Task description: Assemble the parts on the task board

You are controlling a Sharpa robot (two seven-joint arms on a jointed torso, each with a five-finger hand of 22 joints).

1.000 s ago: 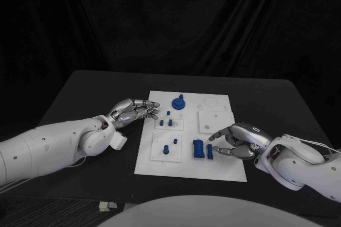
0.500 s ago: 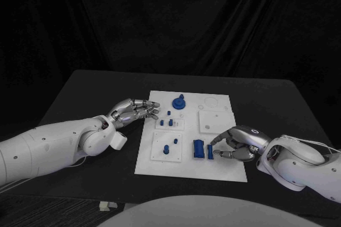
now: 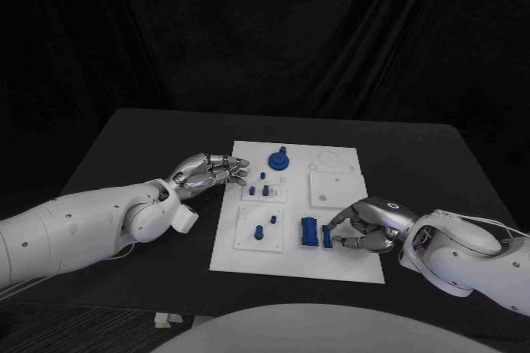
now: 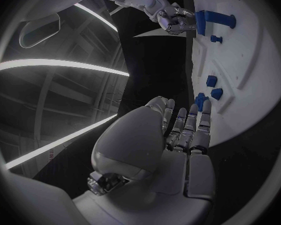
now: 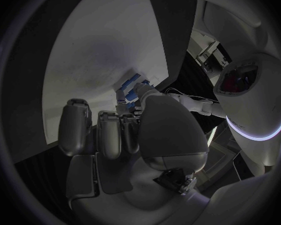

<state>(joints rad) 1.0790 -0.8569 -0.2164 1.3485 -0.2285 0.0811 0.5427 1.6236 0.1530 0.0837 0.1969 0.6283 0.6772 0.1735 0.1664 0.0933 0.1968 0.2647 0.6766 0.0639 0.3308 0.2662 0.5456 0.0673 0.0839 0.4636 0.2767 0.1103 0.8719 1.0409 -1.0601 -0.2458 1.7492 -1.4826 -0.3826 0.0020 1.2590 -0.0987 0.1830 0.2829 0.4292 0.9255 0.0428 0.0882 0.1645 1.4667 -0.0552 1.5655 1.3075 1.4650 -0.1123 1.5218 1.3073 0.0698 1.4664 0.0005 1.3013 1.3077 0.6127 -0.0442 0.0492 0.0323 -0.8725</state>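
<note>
Black table point(image 3: 132, 150) (white task board point(image 3: 342, 265) on it)

task board point(image 3: 296, 257): 1 | blue parts point(image 3: 307, 233): about 8 | hands point(image 3: 207, 171): 2

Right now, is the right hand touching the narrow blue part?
Touching: head view shows the right hand with fingertips against the narrow blue part; right wrist view agrees.
</note>
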